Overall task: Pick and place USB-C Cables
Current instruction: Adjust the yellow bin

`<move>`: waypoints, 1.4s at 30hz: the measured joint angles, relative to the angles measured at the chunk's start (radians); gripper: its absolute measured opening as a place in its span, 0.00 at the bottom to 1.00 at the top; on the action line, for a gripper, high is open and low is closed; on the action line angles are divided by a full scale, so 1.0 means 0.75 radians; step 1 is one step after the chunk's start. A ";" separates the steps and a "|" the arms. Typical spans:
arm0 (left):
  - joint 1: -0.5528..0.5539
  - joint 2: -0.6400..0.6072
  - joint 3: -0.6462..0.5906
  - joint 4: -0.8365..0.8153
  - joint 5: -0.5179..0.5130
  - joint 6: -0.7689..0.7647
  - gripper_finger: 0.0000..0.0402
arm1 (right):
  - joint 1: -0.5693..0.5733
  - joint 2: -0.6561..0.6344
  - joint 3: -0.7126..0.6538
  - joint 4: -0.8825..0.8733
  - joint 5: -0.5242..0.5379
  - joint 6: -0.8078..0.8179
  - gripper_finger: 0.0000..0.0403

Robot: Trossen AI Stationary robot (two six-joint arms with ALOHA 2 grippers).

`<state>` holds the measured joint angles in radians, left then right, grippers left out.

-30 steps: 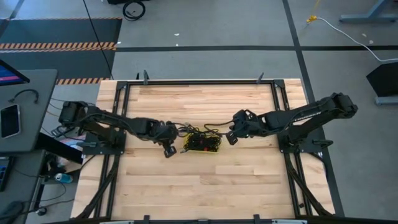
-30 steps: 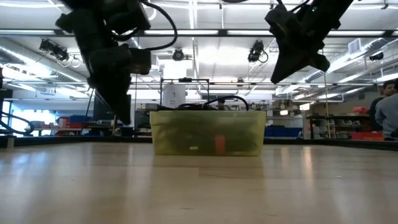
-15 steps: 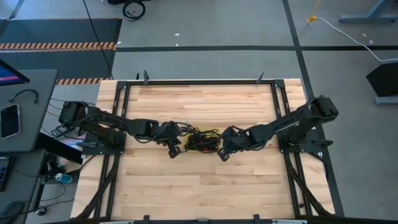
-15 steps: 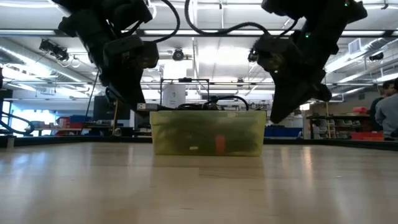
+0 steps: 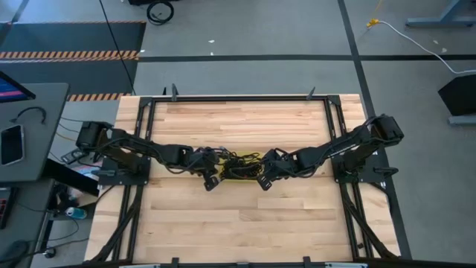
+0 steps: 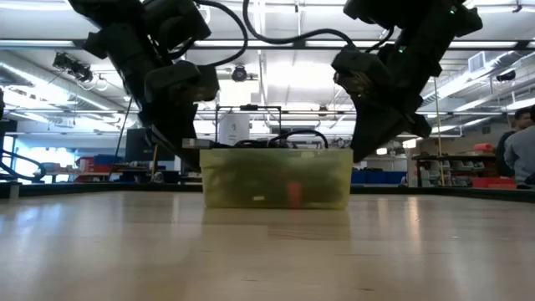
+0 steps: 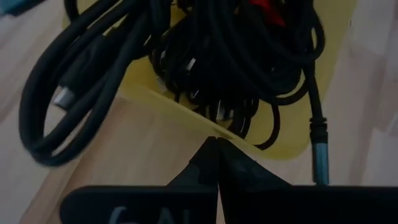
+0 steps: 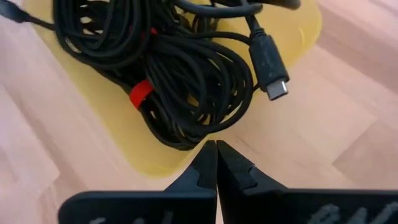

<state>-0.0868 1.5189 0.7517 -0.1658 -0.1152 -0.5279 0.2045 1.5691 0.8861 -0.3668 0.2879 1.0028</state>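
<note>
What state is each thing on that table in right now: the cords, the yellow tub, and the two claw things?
USB-C cables: coiled and tangled, piled in the tub, some spilling over its rim.
Red tie: wrapped around one coil.
Yellow tub: upright on the table, full.
Left tool: shut, empty, at the tub's rim.
Right tool: shut, empty, at the tub's opposite rim.

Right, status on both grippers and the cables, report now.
Left gripper shut, right gripper shut, both empty at the yellow bin's edges. USB-C cables piled in bin. Nothing in the way.
</note>
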 joint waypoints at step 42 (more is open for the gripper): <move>-0.001 0.017 0.000 0.059 0.002 -0.035 0.00 | -0.086 -0.010 0.000 -0.021 -0.001 -0.145 0.00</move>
<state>-0.0875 1.5318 0.7517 -0.1219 -0.1139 -0.5541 0.1398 1.5620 0.8864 -0.3828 0.2874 0.8940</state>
